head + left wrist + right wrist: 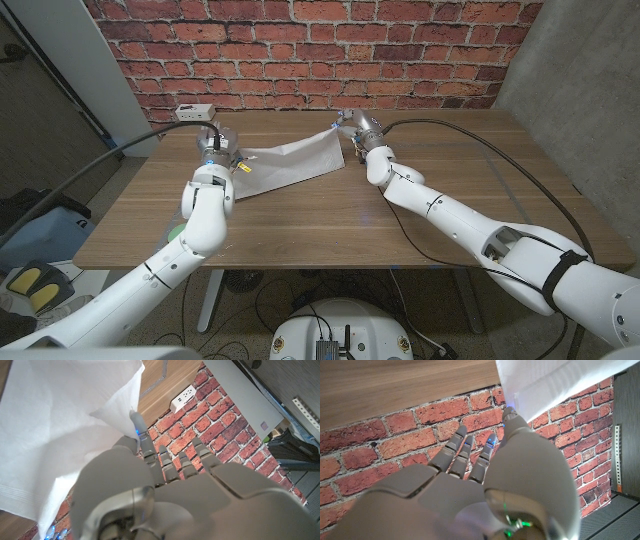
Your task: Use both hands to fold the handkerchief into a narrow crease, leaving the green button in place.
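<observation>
The white handkerchief is stretched across the far middle of the table between my two hands. My left hand pinches its left corner; in the left wrist view the cloth drapes over the fingertips. My right hand holds the far right corner, which is raised a little off the wood. The right wrist view shows the cloth's hemmed edge meeting my fingertips. A small green patch, perhaps the button, peeks out beside my left forearm near the table's left front edge.
A white socket box with a cable sits at the table's far left corner. A brick wall stands right behind the table. A thin line runs along the wooden top on the right side.
</observation>
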`<state>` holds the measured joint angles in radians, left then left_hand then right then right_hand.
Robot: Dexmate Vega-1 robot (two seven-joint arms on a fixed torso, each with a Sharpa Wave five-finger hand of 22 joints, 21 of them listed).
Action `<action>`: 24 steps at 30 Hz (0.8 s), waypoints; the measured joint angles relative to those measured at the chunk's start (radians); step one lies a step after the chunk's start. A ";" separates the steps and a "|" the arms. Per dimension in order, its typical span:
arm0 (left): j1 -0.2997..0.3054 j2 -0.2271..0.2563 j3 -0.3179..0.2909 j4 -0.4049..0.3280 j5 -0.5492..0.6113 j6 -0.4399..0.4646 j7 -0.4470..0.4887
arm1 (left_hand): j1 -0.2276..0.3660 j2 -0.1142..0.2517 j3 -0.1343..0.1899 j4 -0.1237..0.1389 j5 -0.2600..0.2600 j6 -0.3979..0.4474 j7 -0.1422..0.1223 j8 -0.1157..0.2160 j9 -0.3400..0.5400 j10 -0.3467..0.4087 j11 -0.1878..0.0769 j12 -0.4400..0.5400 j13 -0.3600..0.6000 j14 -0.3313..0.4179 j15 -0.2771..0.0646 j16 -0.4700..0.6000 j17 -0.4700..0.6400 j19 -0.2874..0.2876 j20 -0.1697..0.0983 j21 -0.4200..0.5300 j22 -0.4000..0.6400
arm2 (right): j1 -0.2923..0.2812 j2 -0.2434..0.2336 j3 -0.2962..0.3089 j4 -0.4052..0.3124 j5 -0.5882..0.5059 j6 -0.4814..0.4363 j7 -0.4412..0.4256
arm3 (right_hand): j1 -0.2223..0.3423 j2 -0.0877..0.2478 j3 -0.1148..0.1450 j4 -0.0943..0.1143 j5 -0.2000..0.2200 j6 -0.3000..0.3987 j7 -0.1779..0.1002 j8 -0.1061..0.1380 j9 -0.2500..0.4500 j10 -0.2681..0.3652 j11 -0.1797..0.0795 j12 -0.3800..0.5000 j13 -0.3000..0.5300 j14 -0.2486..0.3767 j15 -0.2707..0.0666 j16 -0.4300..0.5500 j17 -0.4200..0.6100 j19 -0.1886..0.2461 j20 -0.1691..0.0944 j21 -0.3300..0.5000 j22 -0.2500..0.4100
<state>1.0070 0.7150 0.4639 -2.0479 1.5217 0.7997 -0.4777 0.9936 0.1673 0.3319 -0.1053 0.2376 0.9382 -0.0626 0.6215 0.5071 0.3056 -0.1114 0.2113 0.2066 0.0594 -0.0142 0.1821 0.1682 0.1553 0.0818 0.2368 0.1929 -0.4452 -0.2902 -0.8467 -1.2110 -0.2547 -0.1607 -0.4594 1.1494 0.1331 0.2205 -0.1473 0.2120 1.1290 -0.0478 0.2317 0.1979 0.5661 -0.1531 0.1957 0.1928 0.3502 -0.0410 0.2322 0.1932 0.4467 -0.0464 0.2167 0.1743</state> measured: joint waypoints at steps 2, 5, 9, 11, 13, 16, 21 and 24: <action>-0.010 -0.001 0.006 0.011 0.004 -0.001 -0.011 | 0.000 0.000 -0.001 -0.001 0.000 0.000 0.000 0.000 -0.002 -0.003 -0.003 0.000 0.000 0.000 0.000 0.000 0.000 0.000 0.000 0.000 0.000 | 0.007 0.004 -0.005 0.012 0.000 0.002 0.004 | 0.000 0.000 0.000 0.000 0.000 0.000 0.000 0.000 0.000 0.000 0.000 0.000 0.000 0.000 0.000 0.000 0.000 0.000 0.000 0.000 0.000; -0.019 -0.002 0.013 0.026 0.007 -0.002 -0.025 | 0.000 0.000 0.003 -0.005 0.000 0.000 0.000 0.000 -0.007 0.001 -0.007 0.000 -0.001 -0.004 -0.004 0.000 0.000 0.000 0.000 0.000 0.000 | 0.019 0.012 -0.012 0.031 0.000 0.006 0.008 | 0.000 0.000 0.000 0.000 0.000 0.000 0.000 0.000 0.000 0.000 0.000 0.000 0.000 0.000 0.000 0.000 0.000 0.000 0.000 0.000 0.000; -0.028 -0.003 0.019 0.040 0.011 -0.001 -0.041 | 0.000 -0.008 0.002 -0.012 0.000 0.006 0.005 0.000 -0.011 0.001 -0.007 0.000 -0.002 -0.005 -0.005 0.000 0.000 0.000 0.000 0.000 -0.002 | 0.032 0.022 -0.019 0.055 0.000 0.009 0.011 | 0.000 0.000 0.000 0.000 0.000 0.008 0.007 -0.001 -0.001 0.000 0.000 0.000 0.000 0.000 0.000 0.000 0.000 0.000 0.000 0.000 0.000; -0.031 -0.003 0.022 0.046 0.013 0.001 -0.050 | 0.000 -0.008 0.002 -0.012 0.000 0.006 0.005 0.000 -0.014 0.003 -0.008 0.000 -0.002 -0.006 -0.005 0.000 0.000 0.002 -0.002 0.000 -0.002 | 0.038 0.026 -0.023 0.065 0.000 0.010 0.012 | 0.000 0.000 -0.001 -0.001 0.000 0.009 0.009 -0.002 0.000 0.000 0.000 0.000 0.000 0.000 0.000 0.000 0.000 0.000 0.000 0.000 0.000; -0.037 -0.003 0.027 0.061 0.014 0.003 -0.056 | 0.000 -0.008 -0.001 -0.015 0.000 0.013 0.005 -0.001 -0.016 0.003 -0.008 0.000 -0.002 0.000 -0.011 0.000 0.000 0.002 -0.002 0.000 -0.002 | 0.044 0.031 -0.026 0.075 0.000 0.011 0.013 | 0.000 0.000 -0.001 -0.001 0.000 0.009 0.009 -0.002 0.000 0.000 0.000 0.000 0.000 0.000 0.000 0.000 0.000 0.000 0.000 0.000 0.000; -0.040 -0.003 0.031 0.071 0.014 0.009 -0.066 | 0.001 -0.017 0.002 -0.021 0.000 0.018 0.004 -0.001 -0.021 0.003 -0.008 0.000 -0.002 0.000 -0.011 0.000 0.000 0.002 -0.002 0.000 -0.002 | 0.053 0.036 -0.030 0.090 0.001 0.011 0.014 | 0.004 0.004 -0.001 -0.001 0.000 0.009 0.009 -0.004 0.000 0.000 0.000 0.000 0.000 0.000 0.000 0.000 0.000 0.000 0.000 0.000 0.000; -0.047 -0.001 0.038 0.085 0.018 0.018 -0.079 | 0.002 -0.017 0.002 -0.021 0.000 0.018 0.004 -0.001 -0.025 0.006 -0.012 0.000 -0.002 0.000 -0.011 0.000 0.000 0.002 -0.002 0.000 -0.002 | 0.065 0.045 -0.037 0.110 0.003 0.011 0.016 | 0.004 0.004 -0.001 -0.001 0.000 0.009 0.009 -0.004 0.000 0.000 0.000 0.000 0.000 0.000 0.000 0.000 0.000 0.000 0.000 0.000 0.000; -0.052 0.001 0.043 0.098 0.019 0.022 -0.084 | 0.002 -0.017 0.002 -0.021 0.000 0.018 0.004 -0.002 -0.030 0.006 -0.012 0.000 -0.002 0.000 -0.011 0.000 0.000 0.002 -0.002 0.000 -0.002 | 0.071 0.050 -0.040 0.120 0.005 0.010 0.017 | 0.004 0.004 -0.001 -0.001 0.000 0.009 0.009 -0.004 0.000 0.000 0.000 0.000 0.000 0.000 0.000 0.000 0.000 0.000 0.000 0.000 0.000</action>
<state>0.9552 0.7162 0.5069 -1.9496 1.5405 0.8221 -0.5618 0.9953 0.1506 0.3335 -0.1260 0.2374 0.9562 -0.0588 0.6193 0.4772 0.3117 -0.1233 0.2112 0.2045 0.0593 -0.0251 0.1820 0.1682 0.1570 0.0801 0.2367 0.1906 -0.3739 -0.2404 -0.8869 -1.0915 -0.2500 -0.1505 -0.4425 1.1533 0.1368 0.2194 -0.1488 0.2119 1.1381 -0.0391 0.2275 0.1980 0.5661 -0.1533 0.1958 0.1928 0.3502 -0.0410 0.2323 0.1930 0.4467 -0.0464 0.2167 0.1743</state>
